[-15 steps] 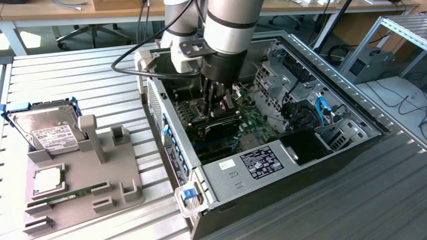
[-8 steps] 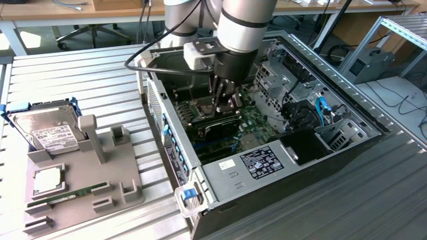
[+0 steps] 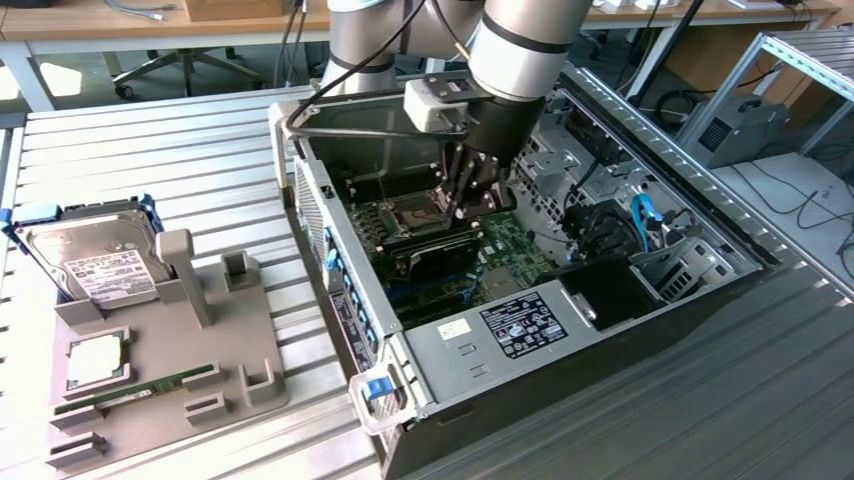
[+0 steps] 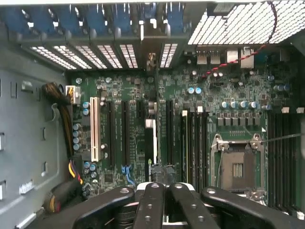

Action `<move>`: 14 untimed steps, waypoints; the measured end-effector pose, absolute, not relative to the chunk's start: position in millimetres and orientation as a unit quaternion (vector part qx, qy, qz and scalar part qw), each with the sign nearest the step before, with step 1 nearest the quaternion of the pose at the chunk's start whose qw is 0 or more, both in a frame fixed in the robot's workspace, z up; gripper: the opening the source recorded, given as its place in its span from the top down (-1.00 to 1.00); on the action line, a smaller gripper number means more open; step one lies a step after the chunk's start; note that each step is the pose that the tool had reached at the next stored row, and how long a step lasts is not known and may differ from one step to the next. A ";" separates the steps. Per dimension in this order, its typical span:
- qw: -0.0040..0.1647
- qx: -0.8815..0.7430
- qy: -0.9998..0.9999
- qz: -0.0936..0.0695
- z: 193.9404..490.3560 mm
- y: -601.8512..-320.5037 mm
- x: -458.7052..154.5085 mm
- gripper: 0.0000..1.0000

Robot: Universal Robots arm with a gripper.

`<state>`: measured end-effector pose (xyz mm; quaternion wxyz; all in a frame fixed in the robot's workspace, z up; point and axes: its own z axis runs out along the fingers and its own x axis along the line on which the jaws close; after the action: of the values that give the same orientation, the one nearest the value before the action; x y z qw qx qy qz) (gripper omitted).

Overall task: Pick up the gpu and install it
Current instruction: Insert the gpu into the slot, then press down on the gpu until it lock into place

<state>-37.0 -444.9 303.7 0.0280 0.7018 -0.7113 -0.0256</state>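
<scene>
Gpu (image 4: 150, 138), seen edge-on in the wrist view as a thin dark slab, stands upright over the motherboard (image 4: 119, 95) inside the open computer case (image 3: 534, 330). It runs from the gripper (image 4: 155, 188) toward the rear slot brackets, between the long black expansion slots (image 4: 125, 133) and the memory sockets. The case lies on its side on a ribbed metal table (image 3: 160, 150), and the grey arm (image 3: 534, 40) reaches down into it from above. The jaws are drawn together, with nothing held between them. Whether the card's connector is already seated cannot be told. The likely trouble from here is a card slightly out of line with its slot. A tilted push could jam the connector, scrape neighbouring components or make the card slip in the grip. The bare processor socket (image 4: 237, 167) close by would suffer from any stray contact. Beside the case, on the exterior view's left, a grey fixture (image 3: 174, 380) holds a silver hard drive (image 3: 100, 265) and a slim green memory stick (image 3: 147, 385). Behind the table are wooden desks (image 3: 134, 20) and an office chair (image 3: 174, 60).
</scene>
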 end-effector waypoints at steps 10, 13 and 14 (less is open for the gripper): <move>0.028 0.702 -0.711 -0.026 303.7 -444.9 -36.8 0.79; 0.028 0.702 -0.711 -0.026 303.5 -444.9 -37.7 0.79; 0.028 0.702 -0.711 -0.026 303.1 -444.9 -38.9 0.79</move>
<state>-38.9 -444.9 303.1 0.0280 0.7019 -0.7113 -0.0257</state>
